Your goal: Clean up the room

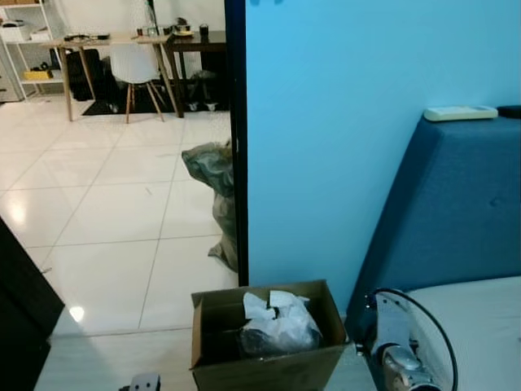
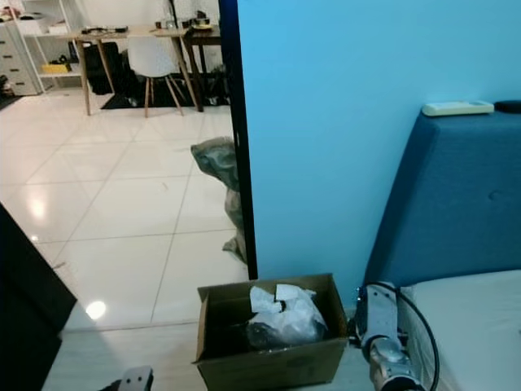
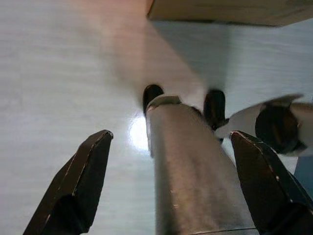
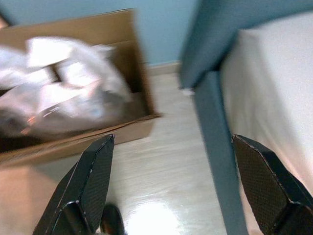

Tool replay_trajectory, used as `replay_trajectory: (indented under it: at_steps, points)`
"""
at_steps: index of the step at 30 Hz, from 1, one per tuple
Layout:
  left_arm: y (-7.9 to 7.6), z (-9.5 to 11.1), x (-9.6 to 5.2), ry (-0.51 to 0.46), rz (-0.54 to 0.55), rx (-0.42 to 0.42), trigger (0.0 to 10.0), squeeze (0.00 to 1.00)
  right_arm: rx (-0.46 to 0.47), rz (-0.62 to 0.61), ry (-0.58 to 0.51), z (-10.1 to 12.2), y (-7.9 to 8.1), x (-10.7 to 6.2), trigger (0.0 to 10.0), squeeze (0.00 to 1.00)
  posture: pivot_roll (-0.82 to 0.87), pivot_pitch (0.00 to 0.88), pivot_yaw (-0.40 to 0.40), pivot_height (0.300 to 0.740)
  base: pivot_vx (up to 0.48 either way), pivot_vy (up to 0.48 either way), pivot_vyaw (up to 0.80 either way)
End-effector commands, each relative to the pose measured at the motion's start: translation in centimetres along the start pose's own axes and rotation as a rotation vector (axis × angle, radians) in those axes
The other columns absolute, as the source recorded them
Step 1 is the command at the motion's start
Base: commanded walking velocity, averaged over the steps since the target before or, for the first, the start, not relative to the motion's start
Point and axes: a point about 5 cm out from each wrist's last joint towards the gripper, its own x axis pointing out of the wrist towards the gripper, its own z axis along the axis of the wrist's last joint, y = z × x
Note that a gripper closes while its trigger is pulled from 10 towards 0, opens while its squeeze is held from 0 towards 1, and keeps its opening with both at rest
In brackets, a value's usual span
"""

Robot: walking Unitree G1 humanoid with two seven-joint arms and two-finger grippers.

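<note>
You are standing over an open brown cardboard box (image 1: 264, 346) on the pale floor (image 1: 114, 212), at your 12 o'clock and close in, already holding crumpled white paper and a grey plastic bag (image 1: 277, 326). It sits against the light blue wall (image 1: 366, 122), with the blue upholstered bed headboard (image 1: 456, 204) and white mattress (image 2: 472, 326) at your 2 o'clock. A flat white remote-like object (image 1: 460, 112) lies on top of the headboard. A second lumpy grey rubbish bag (image 1: 216, 187) leans on the black door frame (image 1: 236, 122) at 11 o'clock, beyond the box.

Your right hand (image 4: 171, 191) hangs wide open and empty just right of the box, beside the bed frame. Your left hand (image 3: 166, 191) is also spread wide and holds nothing, pointing down at the floor.

The risks, as I judge them: your right arm is tight between box and bed, so a careless swing could knock the box or catch its cable on the headboard. Stepping forward could kick the box.
</note>
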Motion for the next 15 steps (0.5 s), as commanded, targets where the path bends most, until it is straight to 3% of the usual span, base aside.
replay_trajectory:
  at_steps: [1, 8, 15]
  points:
    - [0.24, -0.52, -0.11, 0.023, 0.008, 0.014, 10.0, 0.0, 0.0, 0.007, 0.0, -0.04, 0.17, 0.0, 10.0, 0.0, -0.09, 0.0, 0.009, 0.731, -0.304, 0.0, 0.0]
    - [0.33, -0.6, -0.14, 0.027, 0.01, 0.02, 10.0, 0.0, 0.007, 0.02, 0.008, -0.23, 0.38, -0.03, 10.0, 0.0, -0.09, 0.0, 0.011, 0.731, -0.29, 0.0, -0.77]
    - [0.6, -0.36, -0.16, 0.016, 0.029, 0.005, 10.0, 0.0, 0.0, 0.009, 0.015, -0.35, 0.32, -0.04, 10.0, 0.0, -0.09, 0.0, 0.013, 0.731, 0.0, 0.0, -0.77]
